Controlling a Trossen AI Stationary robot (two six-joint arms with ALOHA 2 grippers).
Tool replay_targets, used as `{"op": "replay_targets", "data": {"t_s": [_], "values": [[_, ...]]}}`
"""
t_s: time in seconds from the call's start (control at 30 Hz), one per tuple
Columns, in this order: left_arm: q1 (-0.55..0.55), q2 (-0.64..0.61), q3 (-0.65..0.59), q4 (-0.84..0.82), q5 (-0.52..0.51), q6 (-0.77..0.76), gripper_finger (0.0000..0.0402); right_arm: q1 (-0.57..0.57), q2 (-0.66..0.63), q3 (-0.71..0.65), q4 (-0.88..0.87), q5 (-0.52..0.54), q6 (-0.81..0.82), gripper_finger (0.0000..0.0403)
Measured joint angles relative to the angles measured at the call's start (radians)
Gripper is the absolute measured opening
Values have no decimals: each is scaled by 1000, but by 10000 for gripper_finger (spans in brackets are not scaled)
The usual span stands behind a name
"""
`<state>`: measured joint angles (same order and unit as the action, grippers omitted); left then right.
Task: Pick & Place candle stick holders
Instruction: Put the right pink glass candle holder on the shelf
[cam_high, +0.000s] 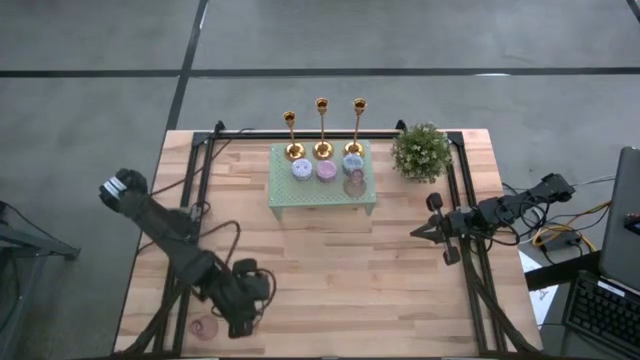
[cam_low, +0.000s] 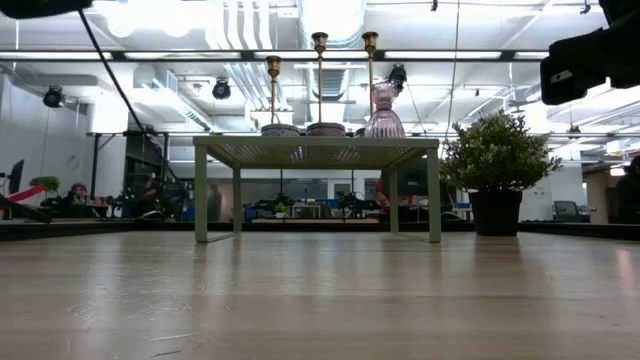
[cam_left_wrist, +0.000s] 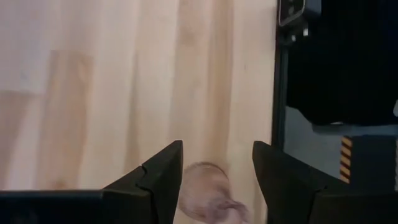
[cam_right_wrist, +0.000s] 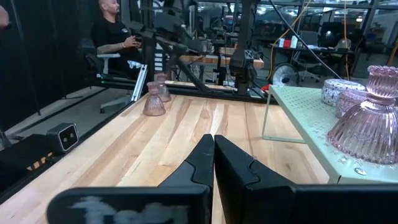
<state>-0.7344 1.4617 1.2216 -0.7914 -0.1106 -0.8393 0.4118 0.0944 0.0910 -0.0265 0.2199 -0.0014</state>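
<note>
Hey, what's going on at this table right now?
The left gripper is open at the near left corner of the table, its fingers well above a small pink holder on the wood. The right gripper waits shut, right of the green stand, which holds three gold candlesticks and more small holders.

Qty as counted: gold candlesticks (cam_high: 322, 130) x3; small holders (cam_high: 326, 170) x6 total, i.e. 4 on the stand (cam_high: 320, 197) per high view and 2 pink glass ones on the bare table (cam_high: 330, 270) (the pair shows together only in the right wrist view). Misc. items: stand x1, potted plant (cam_high: 420, 152) x1, table x1. Seated person (cam_right_wrist: 115, 37) in room bkgd: x1.
</note>
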Motion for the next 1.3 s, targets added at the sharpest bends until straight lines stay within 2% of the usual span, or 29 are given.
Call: {"op": "replay_targets", "data": {"t_s": [0.33,0.47,0.63,1.0,1.3], "values": [[-107,102,121,-184,22,-266,197,0,0,0,0,0,0,8],[-163,118,129,-186,48,-422,196,0,0,0,0,0,0,8],[-205,143,127,-172,40,-524,197,0,0,0,0,0,0,8],[-188,238,115,-171,76,-491,176,0,0,0,0,0,0,8],[-150,260,115,-175,77,-447,105,0,0,0,0,0,0,8]]}}
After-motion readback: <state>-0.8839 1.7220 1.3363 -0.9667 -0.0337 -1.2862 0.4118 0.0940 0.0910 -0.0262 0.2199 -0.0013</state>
